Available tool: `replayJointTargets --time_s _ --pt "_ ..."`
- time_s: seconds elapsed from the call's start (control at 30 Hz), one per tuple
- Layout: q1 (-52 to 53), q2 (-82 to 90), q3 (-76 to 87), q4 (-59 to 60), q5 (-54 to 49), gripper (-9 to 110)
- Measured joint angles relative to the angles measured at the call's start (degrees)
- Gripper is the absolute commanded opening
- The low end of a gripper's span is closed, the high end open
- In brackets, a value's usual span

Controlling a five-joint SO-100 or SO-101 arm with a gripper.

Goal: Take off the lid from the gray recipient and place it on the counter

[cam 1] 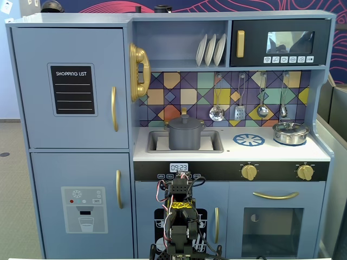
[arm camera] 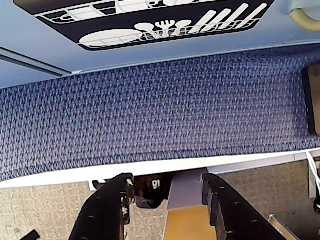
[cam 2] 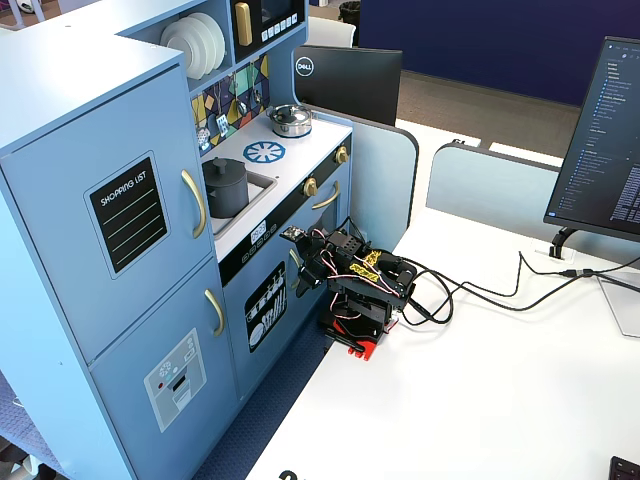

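The matte dark gray pot stands in the sink recess of the white counter. Its dark gray lid with a small knob sits on it. Both also show in the other fixed view, the pot with its lid. My arm is folded low in front of the kitchen, well below the counter. My gripper is open and empty, jaws wide apart, facing the kitchen's lower door and the blue carpet. It also shows in a fixed view, far from the pot.
A shiny silver pot with its own lid stands at the counter's right, beside the printed blue burner. Utensils hang above the counter. A white table with cables and a monitor lies behind the arm.
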Motion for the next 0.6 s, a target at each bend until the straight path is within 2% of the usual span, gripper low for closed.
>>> replayJointTargets --time_s 0.5,0.6 --pt "3.0 0.0 -0.3 0.0 -1.0 0" --pt "3.9 -1.1 -6.5 1.8 -1.2 0"
